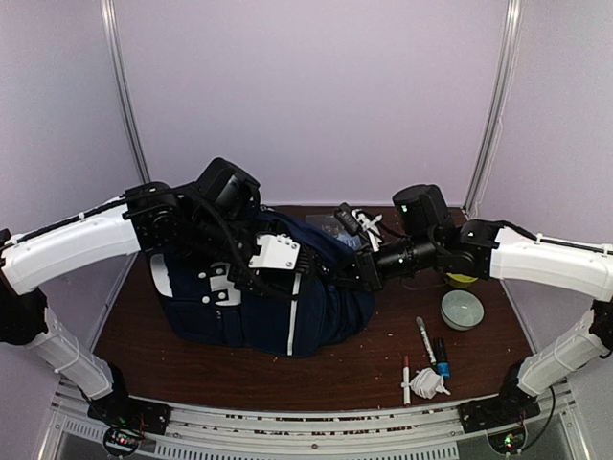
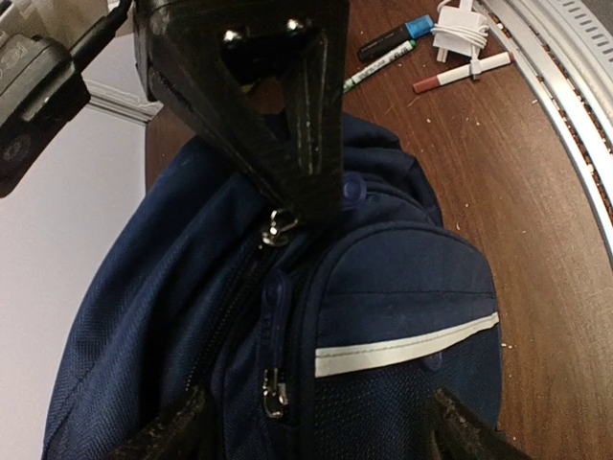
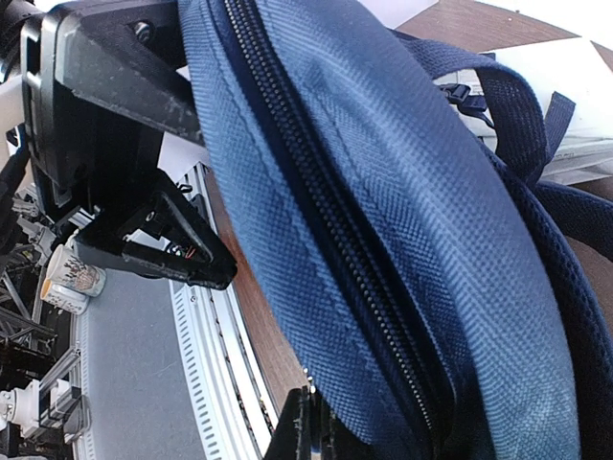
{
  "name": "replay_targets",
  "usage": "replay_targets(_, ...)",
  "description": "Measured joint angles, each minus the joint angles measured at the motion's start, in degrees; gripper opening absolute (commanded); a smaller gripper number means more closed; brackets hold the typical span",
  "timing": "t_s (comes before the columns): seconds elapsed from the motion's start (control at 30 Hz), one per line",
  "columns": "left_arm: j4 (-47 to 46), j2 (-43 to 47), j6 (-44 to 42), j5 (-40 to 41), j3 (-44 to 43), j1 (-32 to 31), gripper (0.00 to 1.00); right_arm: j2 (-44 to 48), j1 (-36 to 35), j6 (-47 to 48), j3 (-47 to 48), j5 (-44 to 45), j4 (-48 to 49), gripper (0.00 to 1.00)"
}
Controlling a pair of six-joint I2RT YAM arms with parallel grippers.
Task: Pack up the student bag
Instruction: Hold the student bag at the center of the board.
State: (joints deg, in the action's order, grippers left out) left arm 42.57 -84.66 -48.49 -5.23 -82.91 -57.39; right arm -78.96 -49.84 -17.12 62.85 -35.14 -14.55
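1. Top external: your student bag (image 1: 259, 316) lay on its side left of the centre of the bench (image 1: 326, 379). It was nearer the far edge than the near one, and its white stripe (image 1: 294, 321) faced the near edge.
2. Both of your arms met over the end of the bag that pointed toward the right edge. The left gripper (image 1: 316, 266) came in from the left-edge side and the right gripper (image 1: 352, 273) from the right-edge side.
3. Left wrist: your left jaws stood spread wide. One finger (image 2: 177, 431) showed on each side of the front pocket (image 2: 402, 287). Whether either finger touched the fabric, I could not tell.
4. Same view: your right jaws were pressed together on the tab of the upper zip pull (image 2: 278, 225). A second pull (image 2: 275, 393) hung lower on the pocket seam.
5. Right wrist: a zip line (image 3: 316, 220) ran down the fabric, its teeth closed along the stretch in view. Both of the right gripper's fingertips (image 3: 302, 426) showed, close together.
6. Toward the near right corner lay a grey bowl (image 1: 463, 310), a white marker (image 1: 424, 337), a blue-capped marker (image 1: 442, 356), a red-ended pen (image 1: 406, 377) and a white cable bundle (image 1: 433, 383). All of them were well apart from the bag.
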Motion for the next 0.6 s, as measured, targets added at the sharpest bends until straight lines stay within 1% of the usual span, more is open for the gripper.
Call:
replay_targets(0.1, -0.02, -0.31, -0.07, 0.61, 0.00, 0.22, 0.70, 0.02, 0.00, 0.00, -0.15, 0.07, 0.20, 0.00)
replay_targets(0.33, -2.86, -0.90, -0.09, 1.92, 1.55, 0.39, 0.45, 0.48, 1.09, -0.02, -0.55, 0.50, -0.70, 0.00)
replay_targets(0.43, -4.28, -0.90, 0.17, 2.21, 2.82, 0.39, 0.30, 1.20, 1.57, 0.00, -1.27, 0.72, -1.05, 0.00)
replay_targets(0.47, -4.68, -0.90, 0.35, 2.21, 3.32, 0.37, 0.22, 1.44, 1.79, 0.00, -1.55, 0.90, -1.20, 0.00)
replay_targets(0.53, -5.29, -0.90, 0.70, 2.03, 4.17, 0.33, 0.01, 2.03, 2.23, 0.04, -2.23, 1.09, -1.42, 0.00)
replay_targets(0.6, -5.66, -0.90, 0.87, 1.77, 4.68, 0.31, 0.00, 2.49, 2.69, 0.07, -2.82, 1.09, -1.73, 0.00)
